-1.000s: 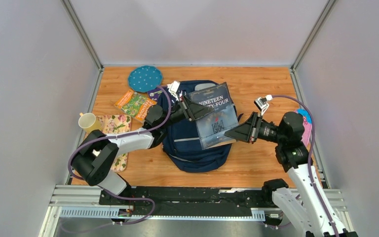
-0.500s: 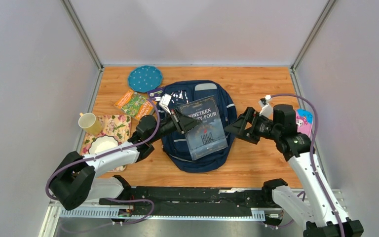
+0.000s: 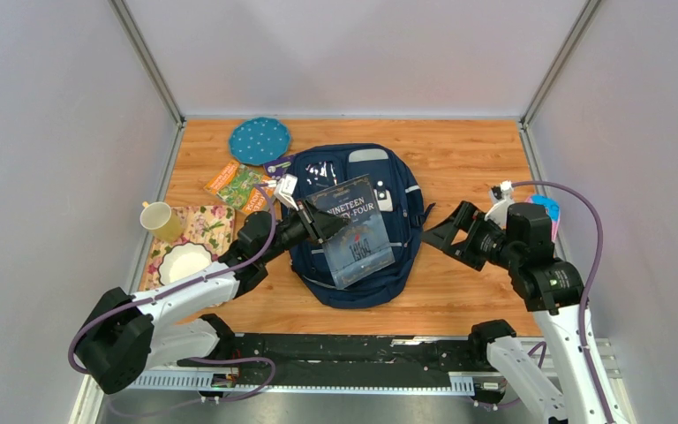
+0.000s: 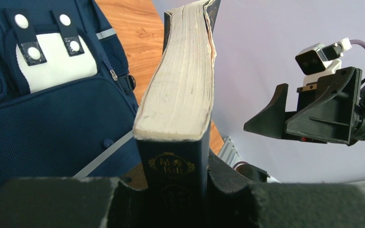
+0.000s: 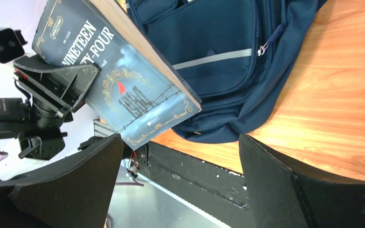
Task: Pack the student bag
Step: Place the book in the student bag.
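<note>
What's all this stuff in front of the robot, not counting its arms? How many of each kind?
Backpack: 1
Book: 1
Mug: 1
Bowl: 1
Floral mat: 1
Dotted round pad: 1
Orange-green packet: 1
Small purple item: 1
Pink case, partly hidden: 1
Total: 9

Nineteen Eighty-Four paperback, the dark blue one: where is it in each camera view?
Top external: dark blue paperback book at centre, over the navy blue fabric backpack, held by the left gripper.
Left wrist: centre, page edge towards camera.
Right wrist: upper left, front cover showing.
Shared landmark: the backpack, in all three views.
</note>
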You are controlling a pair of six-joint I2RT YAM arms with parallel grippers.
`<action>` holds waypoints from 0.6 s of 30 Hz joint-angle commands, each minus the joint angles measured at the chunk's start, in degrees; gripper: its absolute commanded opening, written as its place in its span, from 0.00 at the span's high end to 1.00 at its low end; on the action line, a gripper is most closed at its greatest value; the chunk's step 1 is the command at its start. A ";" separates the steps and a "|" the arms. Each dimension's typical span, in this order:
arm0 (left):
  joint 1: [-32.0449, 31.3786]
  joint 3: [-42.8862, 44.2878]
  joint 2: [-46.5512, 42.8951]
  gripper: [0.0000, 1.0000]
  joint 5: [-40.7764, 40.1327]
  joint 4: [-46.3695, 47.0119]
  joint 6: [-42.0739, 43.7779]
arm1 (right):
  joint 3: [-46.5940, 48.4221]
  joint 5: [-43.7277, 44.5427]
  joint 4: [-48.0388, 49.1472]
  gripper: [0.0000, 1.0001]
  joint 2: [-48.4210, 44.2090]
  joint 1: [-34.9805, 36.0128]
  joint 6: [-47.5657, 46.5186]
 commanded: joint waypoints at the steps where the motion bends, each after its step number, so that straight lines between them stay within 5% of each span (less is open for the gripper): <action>1: -0.05 1.34 -1.54 1.00 -0.73 6.49 -2.21 | 0.57 -5.03 -1.27 0.05 -0.67 0.05 0.92; 9: 1.18 3.63 -1.54 1.00 -1.08 4.38 -1.78 | -6.45 -8.46 8.13 0.05 -4.45 0.05 9.45; 18: 1.27 -3.40 -5.93 1.00 -8.37 13.70 -3.00 | -12.78 -8.12 11.82 0.05 -7.35 0.14 11.12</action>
